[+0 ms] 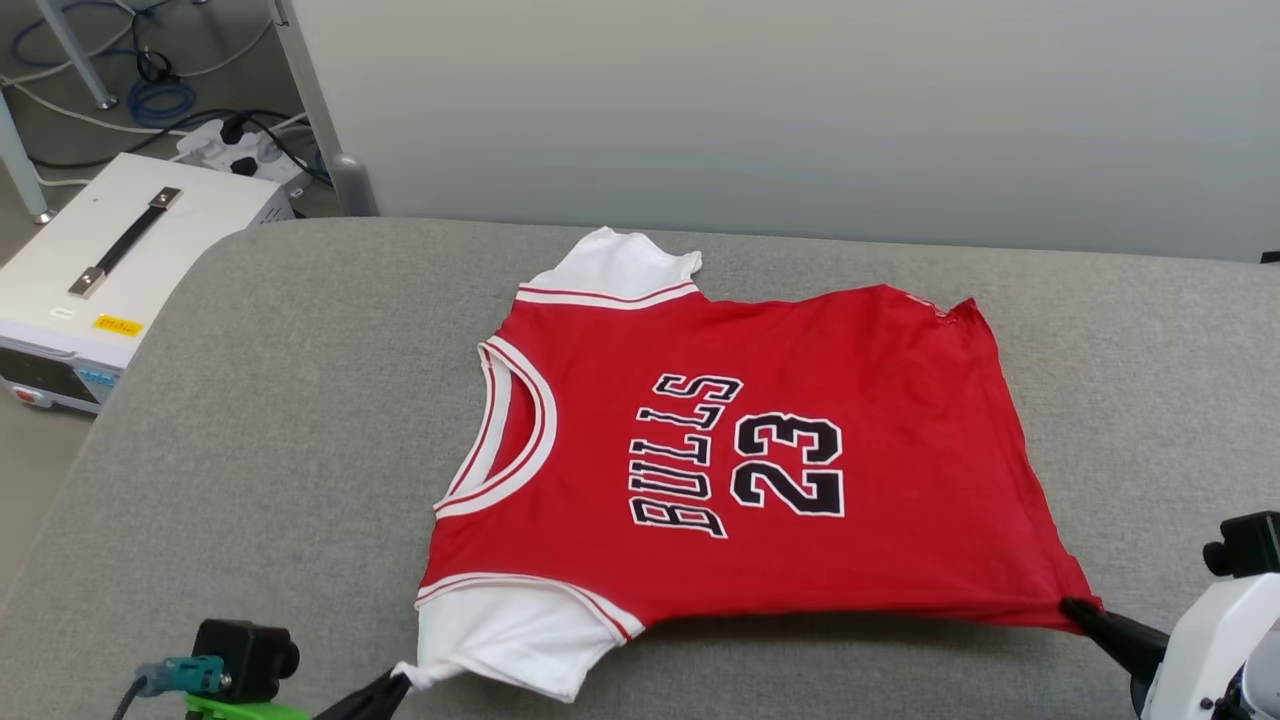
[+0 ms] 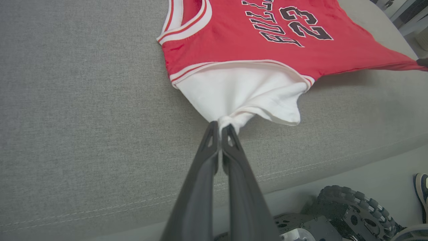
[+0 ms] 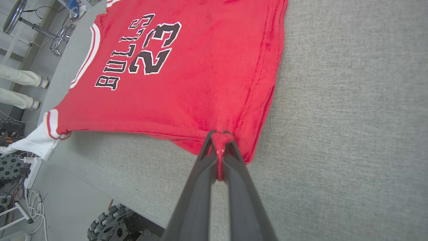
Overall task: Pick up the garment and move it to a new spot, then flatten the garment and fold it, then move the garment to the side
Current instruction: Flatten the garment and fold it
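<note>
The garment (image 1: 800, 460) is a red jersey with white sleeves and black "BULLS 23" lettering, spread face up on the grey table (image 1: 250, 450), collar toward the left. My left gripper (image 1: 398, 682) is shut on the tip of the near white sleeve (image 2: 244, 93), as the left wrist view shows at the left gripper (image 2: 220, 126). My right gripper (image 1: 1072, 606) is shut on the near hem corner of the garment (image 3: 187, 87), with red cloth pinched at the right gripper (image 3: 219, 134). The near edge is pulled taut between them and lifted slightly.
A white equipment box (image 1: 110, 270) with a black handle stands on the floor left of the table. Cables and a power strip (image 1: 235, 145) lie behind it. A pale wall panel (image 1: 800, 110) backs the table. A person's legs (image 3: 18, 87) stand beyond the table.
</note>
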